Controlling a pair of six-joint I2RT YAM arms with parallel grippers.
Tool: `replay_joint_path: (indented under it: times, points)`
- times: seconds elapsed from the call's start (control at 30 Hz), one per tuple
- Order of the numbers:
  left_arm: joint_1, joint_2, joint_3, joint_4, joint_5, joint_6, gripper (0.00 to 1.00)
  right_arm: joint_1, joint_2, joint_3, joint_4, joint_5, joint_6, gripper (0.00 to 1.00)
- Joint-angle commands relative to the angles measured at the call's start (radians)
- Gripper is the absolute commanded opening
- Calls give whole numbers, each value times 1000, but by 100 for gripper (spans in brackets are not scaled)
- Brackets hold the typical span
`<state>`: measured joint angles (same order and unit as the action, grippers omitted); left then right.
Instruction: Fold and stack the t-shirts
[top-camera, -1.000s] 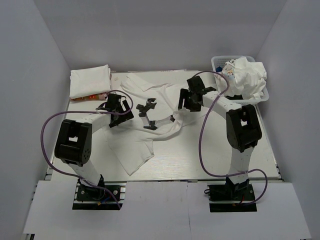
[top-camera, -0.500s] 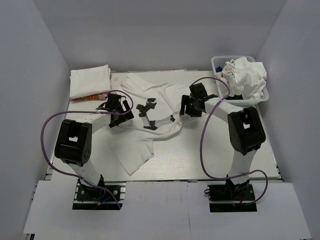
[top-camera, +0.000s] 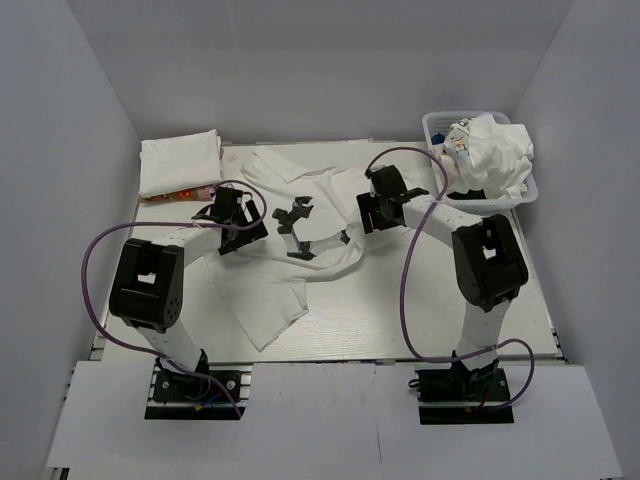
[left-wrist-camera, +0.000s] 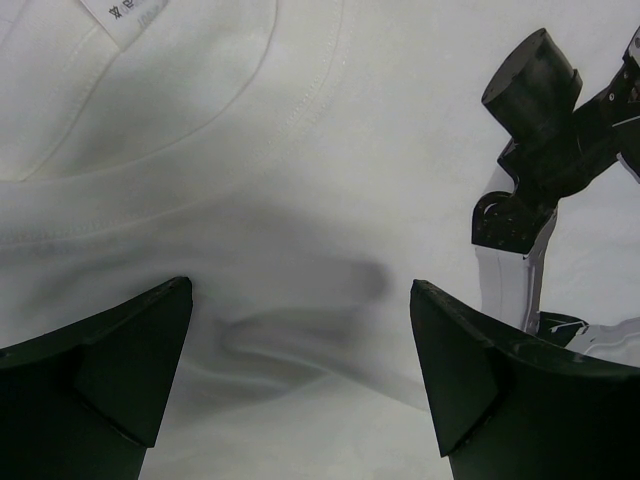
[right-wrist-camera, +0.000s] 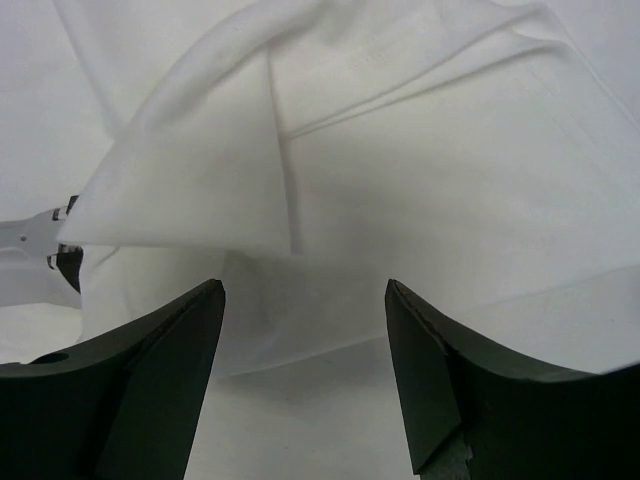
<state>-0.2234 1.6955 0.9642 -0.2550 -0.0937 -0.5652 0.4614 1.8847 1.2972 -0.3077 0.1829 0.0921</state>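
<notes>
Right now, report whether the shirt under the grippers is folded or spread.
Spread but rumpled: the white t-shirt sprawls loosely across the table, unfolded.

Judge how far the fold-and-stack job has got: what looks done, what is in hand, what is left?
Done: a folded white pile sits at the far left corner of the table. In hand: one white t-shirt lies spread but rumpled in the middle, with the left gripper and right gripper both open over it, gripping nothing. Left: folding that shirt, plus the crumpled shirts heaped in the basket at far right.
</notes>
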Motion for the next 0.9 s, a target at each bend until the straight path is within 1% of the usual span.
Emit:
replay_joint_path:
  times: [0.0,0.03,0.1,0.23,0.27,0.33,0.37,0.4,0.53,0.63,0.67,0.7,0.73,0.77,0.8,0.83,0.87]
  points:
    - [6,-4,25,11,5,7,100,17,37,60,-4,43,-63,71]
    - [6,-3,25,11,5,7,100,19,53,69,-8,37,-63,70]
    - [6,-3,34,11,5,7,100,25,68,97,-7,26,-63,70]
    - [6,18,34,11,5,7,100,25,102,123,24,18,-42,56]
    - [6,18,34,11,5,7,100,23,108,131,28,21,-35,46]
    - [6,27,44,2,5,7,100,22,108,131,36,24,-23,31]
    - [6,27,44,2,-4,7,100,25,105,126,42,23,-23,10]
    - [6,27,44,2,-5,7,100,25,91,110,44,27,-17,0]
    - [6,36,44,2,-5,7,100,25,13,65,30,43,9,0]
    - [6,46,44,-7,-26,7,100,25,-65,1,-22,111,52,0]
    - [6,46,44,-7,-26,7,100,26,-85,-31,-78,125,92,0]
    - [6,46,44,-7,-26,7,100,26,-142,-48,-105,144,112,0]
    - [6,46,44,-7,-26,7,100,25,-156,-82,-157,215,129,0]
    - [6,46,44,-7,-26,7,100,20,-174,-119,-218,248,215,0]
    - [6,46,44,-7,-26,7,100,20,-205,-136,-256,283,248,0]
    - [6,46,44,-7,-26,7,100,19,-232,-191,-333,352,274,0]
    - [6,46,44,-7,-26,7,100,20,-248,-209,-376,410,340,0]
